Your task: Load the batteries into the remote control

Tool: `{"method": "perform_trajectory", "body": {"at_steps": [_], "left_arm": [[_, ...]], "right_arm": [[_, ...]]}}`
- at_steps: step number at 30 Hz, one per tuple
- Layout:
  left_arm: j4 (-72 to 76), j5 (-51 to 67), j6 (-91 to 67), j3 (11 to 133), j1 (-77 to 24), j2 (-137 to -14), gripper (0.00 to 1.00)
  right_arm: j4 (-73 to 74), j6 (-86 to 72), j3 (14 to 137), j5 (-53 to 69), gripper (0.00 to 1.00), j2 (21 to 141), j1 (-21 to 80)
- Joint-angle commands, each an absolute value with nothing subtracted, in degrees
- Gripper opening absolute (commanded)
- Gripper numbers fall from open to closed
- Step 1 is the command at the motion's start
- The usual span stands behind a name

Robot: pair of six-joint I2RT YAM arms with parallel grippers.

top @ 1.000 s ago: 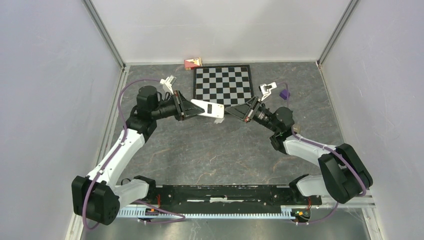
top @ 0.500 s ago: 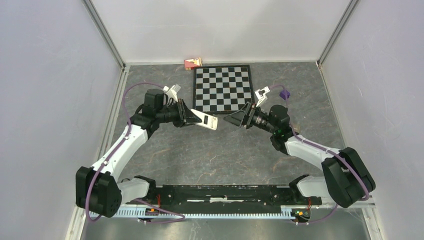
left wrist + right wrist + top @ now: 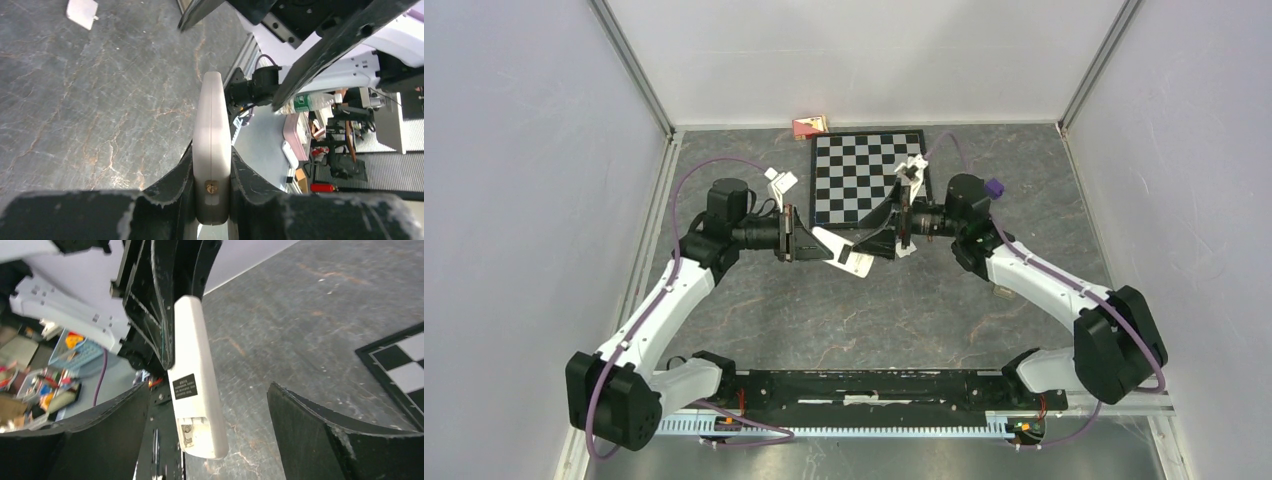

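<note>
My left gripper (image 3: 800,241) is shut on the butt end of the white remote control (image 3: 844,254) and holds it off the table, edge-on between the fingers (image 3: 212,151). The remote (image 3: 196,375) points toward my right gripper (image 3: 888,236). Its back shows a black label and an open battery bay with a metal spring at its free end. That free end hangs between the wide open fingers of my right gripper (image 3: 209,392), touching neither. No batteries show in any view.
A chessboard (image 3: 869,180) lies behind the grippers, with a purple cube (image 3: 994,187) to its right and a small red box (image 3: 809,125) at the back wall. A small pale flat piece (image 3: 82,10) lies on the dark marbled table (image 3: 844,320).
My right gripper has opened wide and swung left, up to the remote's free end. My left gripper has tilted the remote down and to the right.
</note>
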State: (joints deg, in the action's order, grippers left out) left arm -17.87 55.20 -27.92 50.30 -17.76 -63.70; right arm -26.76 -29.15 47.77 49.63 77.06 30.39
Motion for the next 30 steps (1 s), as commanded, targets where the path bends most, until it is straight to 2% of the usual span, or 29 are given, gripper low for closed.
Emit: {"method": "perform_trajectory", "body": {"at_steps": [1, 3, 6, 9, 12, 14, 16, 19, 20, 22, 24, 28, 30], "left_arm": [[-15.54, 62.44, -24.34, 52.75, -18.02, -60.95, 0.02], [-15.29, 63.46, -24.08, 52.73, -18.02, -60.26, 0.02], [-15.22, 65.08, -23.91, 52.82, -18.02, -59.74, 0.02], [-14.69, 66.60, -23.91, 52.74, -18.00, -59.57, 0.02], [-13.92, 66.99, -24.51, 52.82, -18.02, -59.29, 0.03], [-11.25, 66.29, -27.77, 52.65, -17.92, -59.13, 0.25], [-5.40, 64.67, -33.73, 51.48, -17.95, -58.72, 0.48], [10.11, 62.67, -48.45, 47.52, -18.02, -58.07, 0.71], [15.98, 61.74, -52.74, 45.60, -17.97, -57.86, 0.73], [23.02, 61.17, -58.81, 43.22, -18.08, -58.17, 0.72], [22.23, 60.64, -59.24, 42.88, -18.05, -58.63, 0.64], [13.65, 59.94, -54.18, 44.39, -18.06, -59.02, 0.43], [9.95, 60.01, -51.88, 45.33, -18.10, -59.15, 0.27]], "right_arm": [[-21.59, -22.20, 51.33, 58.74, 0.87, 78.79, 33.00], [-19.05, -20.58, 52.47, 59.24, 0.79, 79.23, 34.13], [-16.81, -20.24, 53.52, 59.88, 0.62, 80.00, 35.06], [-22.48, -26.12, 52.44, 62.73, 0.36, 80.86, 35.06], [-38.94, -39.42, 48.23, 64.59, 0.09, 80.44, 35.05], [-55.95, -51.70, 45.02, 64.76, 0.00, 80.91, 35.11], [-71.99, -63.85, 43.30, 64.24, 0.00, 82.53, 35.07], [-94.18, -82.09, 43.05, 63.18, 0.00, 87.14, 35.06], [-100.50, -85.95, 43.58, 62.88, 0.00, 88.57, 35.04], [-105.09, -90.90, 44.69, 62.90, 0.00, 90.84, 35.06], [-103.27, -89.38, 44.78, 63.08, 0.00, 91.32, 35.07], [-88.01, -78.14, 44.69, 64.19, 0.00, 88.88, 35.13], [-76.08, -69.43, 45.35, 64.33, 0.00, 87.08, 35.14]]}}
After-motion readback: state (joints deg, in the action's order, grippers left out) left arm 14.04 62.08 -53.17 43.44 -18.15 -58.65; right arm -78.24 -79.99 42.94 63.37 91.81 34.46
